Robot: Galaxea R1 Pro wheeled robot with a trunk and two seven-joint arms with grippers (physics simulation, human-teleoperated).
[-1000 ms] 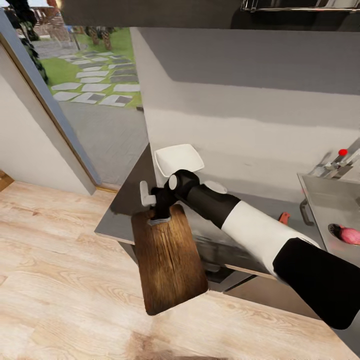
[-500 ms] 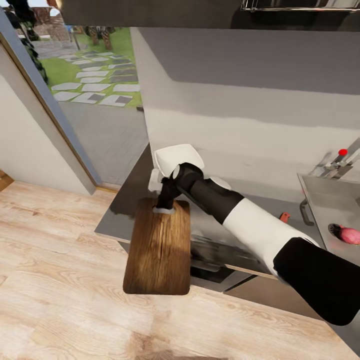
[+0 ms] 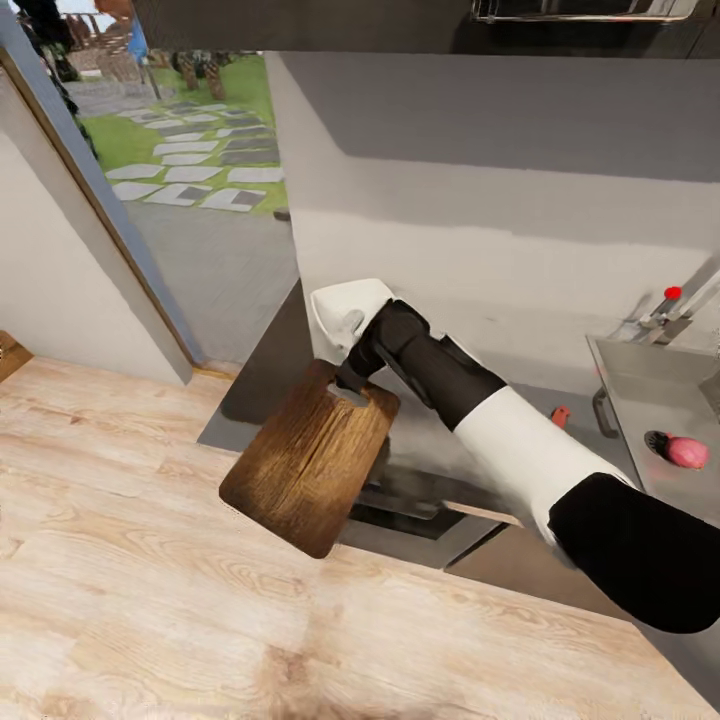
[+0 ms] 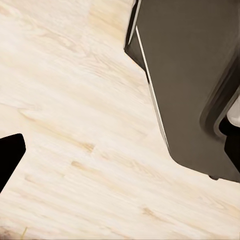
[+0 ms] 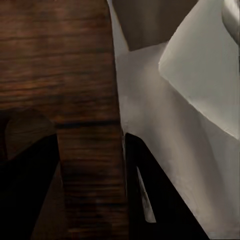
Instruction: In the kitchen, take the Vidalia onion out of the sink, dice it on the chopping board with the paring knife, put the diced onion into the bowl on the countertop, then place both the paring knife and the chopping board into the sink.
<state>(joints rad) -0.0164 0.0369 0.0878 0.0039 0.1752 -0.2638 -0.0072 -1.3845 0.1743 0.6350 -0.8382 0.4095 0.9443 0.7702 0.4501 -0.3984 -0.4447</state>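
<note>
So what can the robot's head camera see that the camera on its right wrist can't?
Only the head view takes in the sink with a pink onion in it, the tap, the red knife handle, the wooden floor and the garden outside. Only the right wrist view shows, close up, the right gripper with its jaws clamped on the board's edge. Both show the chopping board, held up tilted, and the white bowl beside it.

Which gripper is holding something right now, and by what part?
The right gripper holds the chopping board by its end nearest the bowl, the rest hanging past the countertop edge. The left gripper is empty.
</note>
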